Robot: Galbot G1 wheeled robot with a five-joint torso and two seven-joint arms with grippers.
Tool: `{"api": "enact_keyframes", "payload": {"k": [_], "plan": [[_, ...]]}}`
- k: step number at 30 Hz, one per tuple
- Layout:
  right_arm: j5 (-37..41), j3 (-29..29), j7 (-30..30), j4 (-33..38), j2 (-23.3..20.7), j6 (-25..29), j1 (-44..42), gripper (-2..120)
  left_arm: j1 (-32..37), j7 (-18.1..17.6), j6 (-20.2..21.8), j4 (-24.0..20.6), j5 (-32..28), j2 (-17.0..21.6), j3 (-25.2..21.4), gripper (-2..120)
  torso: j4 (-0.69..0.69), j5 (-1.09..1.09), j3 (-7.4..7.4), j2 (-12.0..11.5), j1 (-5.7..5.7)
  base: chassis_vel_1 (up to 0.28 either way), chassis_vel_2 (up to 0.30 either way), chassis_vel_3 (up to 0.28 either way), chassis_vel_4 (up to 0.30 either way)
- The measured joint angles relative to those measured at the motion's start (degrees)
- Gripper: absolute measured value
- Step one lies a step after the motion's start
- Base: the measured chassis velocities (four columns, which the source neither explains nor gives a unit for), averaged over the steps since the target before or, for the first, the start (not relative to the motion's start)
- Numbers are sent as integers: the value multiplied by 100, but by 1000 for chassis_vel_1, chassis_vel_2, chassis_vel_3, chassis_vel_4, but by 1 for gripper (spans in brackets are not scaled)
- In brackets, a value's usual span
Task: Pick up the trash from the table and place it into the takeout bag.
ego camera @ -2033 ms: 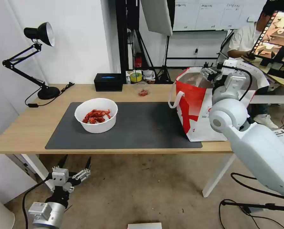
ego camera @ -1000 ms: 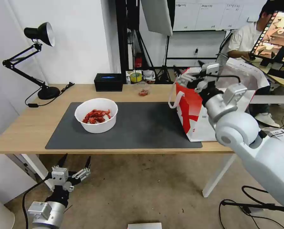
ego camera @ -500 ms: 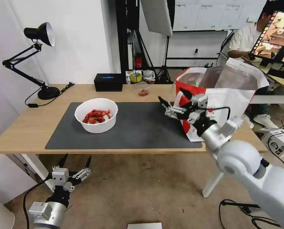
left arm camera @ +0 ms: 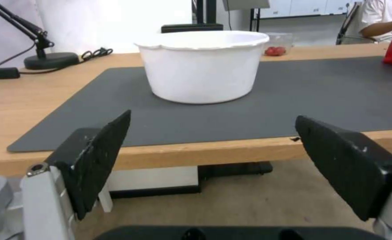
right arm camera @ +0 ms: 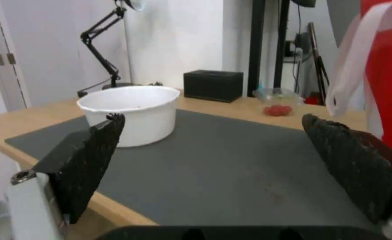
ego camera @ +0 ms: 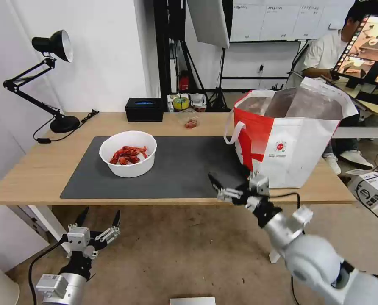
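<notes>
Wide bare mat (ego camera: 184, 165) between white bowl (ego camera: 128, 159) and takeout bag (ego camera: 288, 140). Easy way in over the desk (ego camera: 36, 173) front edge. Black box (ego camera: 145, 109) and lamp (ego camera: 49, 80) along the back edge.

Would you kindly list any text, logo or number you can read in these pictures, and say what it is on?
No text can be read.
Takeout bag: small round red logo with tiny lines under it, too small to read.
Black box: blue mark on top, no legible letters.
Wall boards behind: rows of print, too blurred.
Cardboard box on the floor: dark markings, illegible.
</notes>
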Motion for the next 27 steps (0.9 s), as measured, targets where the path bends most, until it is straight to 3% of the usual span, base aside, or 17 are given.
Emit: {"api": "enact_keyframes", "payload": {"k": [27], "plan": [[-662,83,447,-155,228,206,-455,100,57,3,-21,18,117,-106,-59,100,1,0,0,0,1,0,0,0,0]]}}
